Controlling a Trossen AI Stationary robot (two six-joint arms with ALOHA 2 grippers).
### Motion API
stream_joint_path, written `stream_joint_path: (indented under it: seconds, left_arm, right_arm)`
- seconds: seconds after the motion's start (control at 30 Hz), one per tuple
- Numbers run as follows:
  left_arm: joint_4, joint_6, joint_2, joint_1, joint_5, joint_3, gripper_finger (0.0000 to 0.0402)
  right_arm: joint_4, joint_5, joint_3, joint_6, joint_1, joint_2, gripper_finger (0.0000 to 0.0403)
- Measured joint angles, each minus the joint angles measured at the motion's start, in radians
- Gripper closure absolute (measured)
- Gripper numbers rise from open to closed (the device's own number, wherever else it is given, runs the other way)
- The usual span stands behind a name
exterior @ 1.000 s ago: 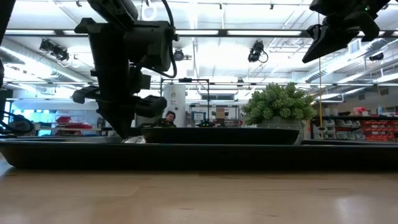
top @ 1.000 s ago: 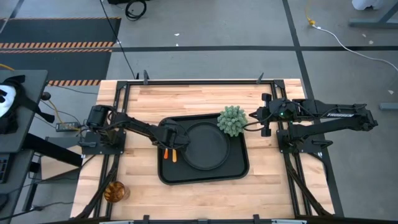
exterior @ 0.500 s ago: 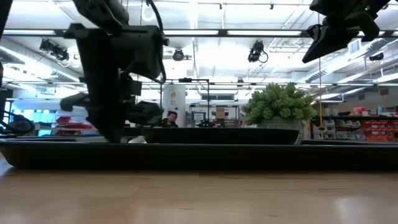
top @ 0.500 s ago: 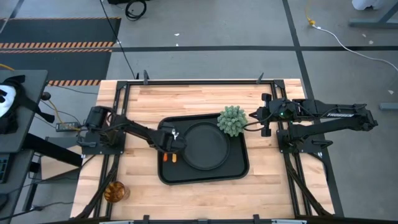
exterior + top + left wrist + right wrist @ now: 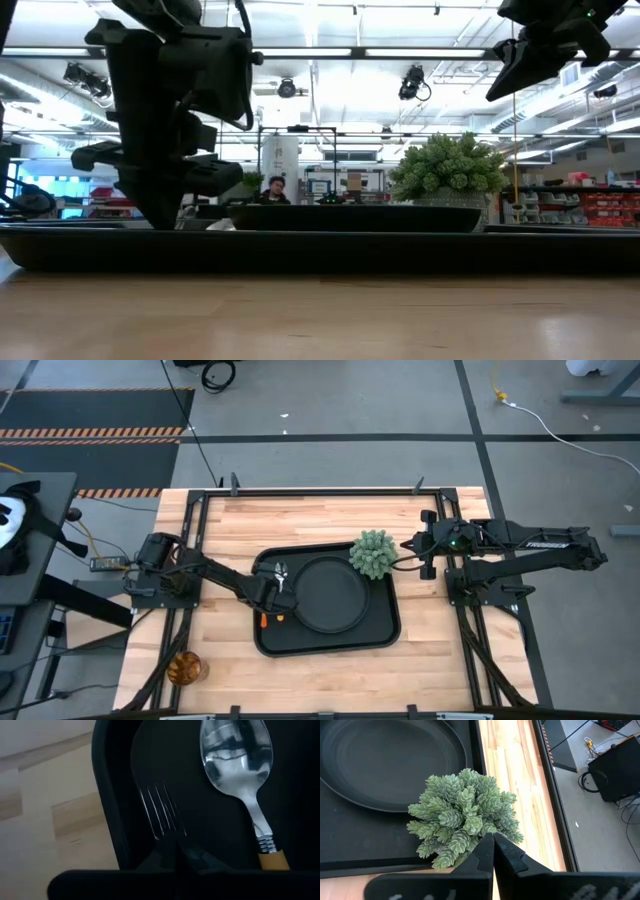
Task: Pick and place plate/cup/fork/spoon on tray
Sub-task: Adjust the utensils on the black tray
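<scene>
The black tray (image 5: 325, 643) lies mid-table with the round plate (image 5: 330, 593) on it. Left of the plate, the fork (image 5: 162, 812) and the spoon (image 5: 235, 757) lie side by side on the tray floor, close to its left wall. Their orange handles (image 5: 272, 617) point toward the near edge. My left gripper (image 5: 264, 593) is low over them, shut at the fork's neck. The amber cup (image 5: 185, 668) stands on the table's near left corner. My right gripper (image 5: 410, 545) hangs shut and raised beside the tray's far right corner. My left gripper has its shut fingertips (image 5: 176, 854) on the fork's neck just behind the tines (image 5: 167, 827), coming slanting down from the table's left. The fingers themselves hide whether the neck is pinched or only pressed. The tines lie flat on the tray floor, pointing away from the fingers.
A green plant (image 5: 373, 553) stands at the tray's far right corner, just beneath my right gripper (image 5: 493, 851). Bare wood lies around the tray on all sides. Black frame rails run along the table's left, right and far edges.
My left gripper has gone a little toward the table's left and near edges, staying low and shut, and its wrist has rolled somewhat. The spoon's silver bowl, covered before, now shows beside it. The fork's handle has shifted slightly toward the near edge.
</scene>
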Motion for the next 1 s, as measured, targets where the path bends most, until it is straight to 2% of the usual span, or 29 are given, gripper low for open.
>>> stream_joint_path:
  seconds: [0.47,0.77,1.0]
  left_arm:
    - [0.090,0.078,-0.010,0.051,-0.078,0.000,0.0401]
    - [0.181,0.114,-0.010,0.066,-0.170,0.000,0.0401]
    - [0.270,0.193,0.008,0.091,-0.174,-0.009,0.0401]
  right_arm:
    - [0.024,-0.080,0.000,0.004,0.000,0.000,0.0395]
    - [0.029,-0.080,-0.010,0.012,0.000,-0.001,0.0395]
    - [0.049,-0.080,-0.050,0.030,0.000,0.000,0.0396]
